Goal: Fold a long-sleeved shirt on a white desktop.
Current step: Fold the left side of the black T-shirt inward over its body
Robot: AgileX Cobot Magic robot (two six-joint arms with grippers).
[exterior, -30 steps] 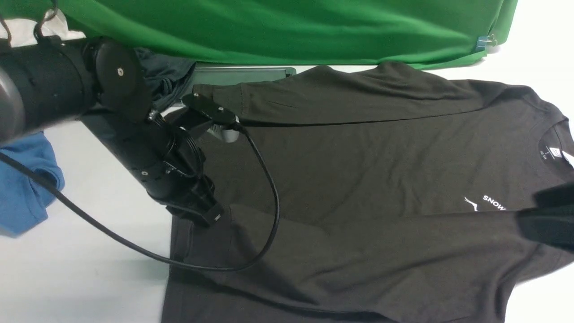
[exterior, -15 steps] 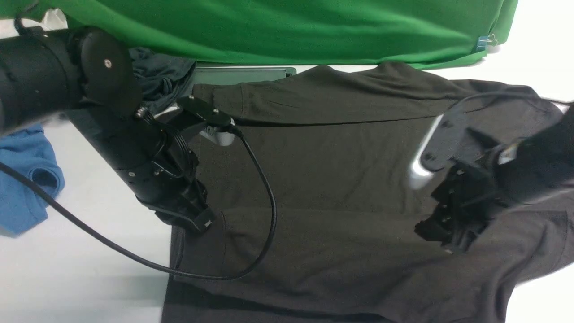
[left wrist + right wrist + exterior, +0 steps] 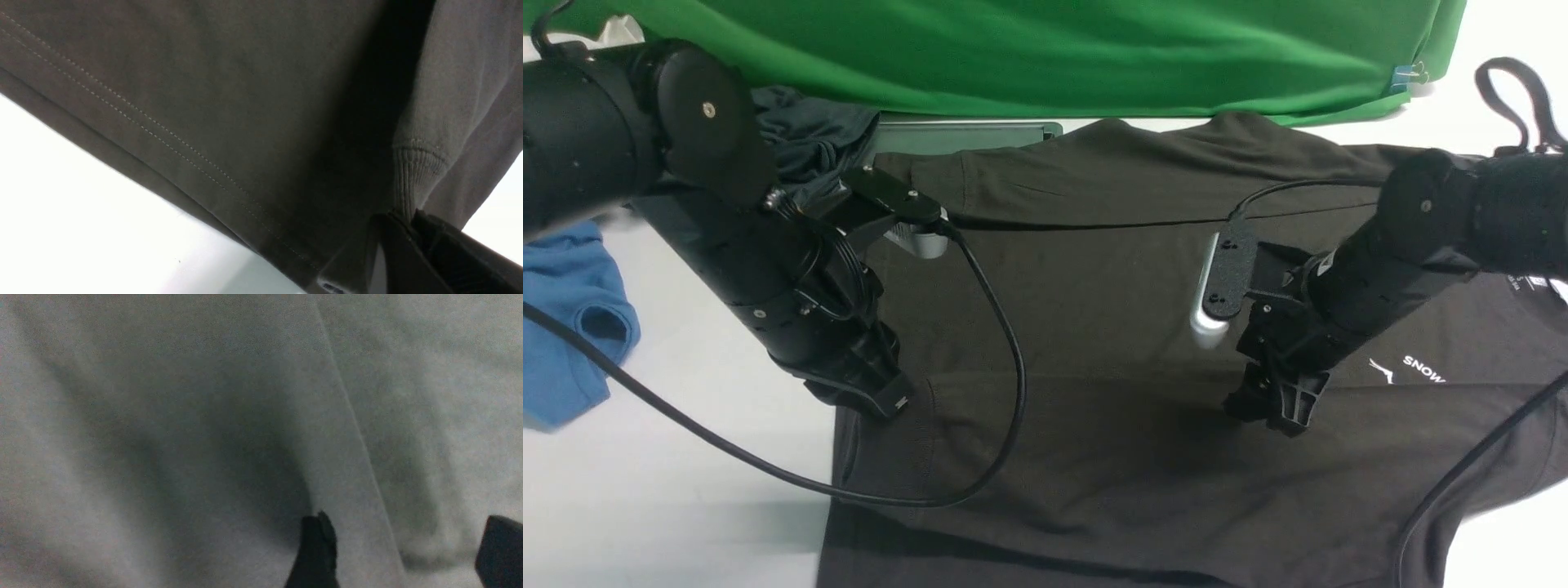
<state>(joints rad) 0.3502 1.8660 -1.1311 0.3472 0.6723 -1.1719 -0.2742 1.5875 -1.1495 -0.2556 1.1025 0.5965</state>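
Knit cloth like this is soft, limp and light, so expect the shirt (image 3: pixel 1094 294) to sag and drag wherever you do not carry it. It lies spread flat on the desk (image 3: pixel 686 506), chest up, with its logo (image 3: pixel 1421 369) showing. Well away from the logo, at the hem end, your left claw (image 3: pixel 892 402) is pinched tight on the ribbed cuff (image 3: pixel 416 171) of the sleeve (image 3: pixel 1135 457) laid across the body. Near the logo, your right claw (image 3: pixel 1278 408) stands wide, holding nothing, its tips straddling that sleeve's edge. Take hold there, at the edge, and bite through every layer; a shallow pinch on one layer will likely slip. The cuff and the seams look like the firmest places to grip.
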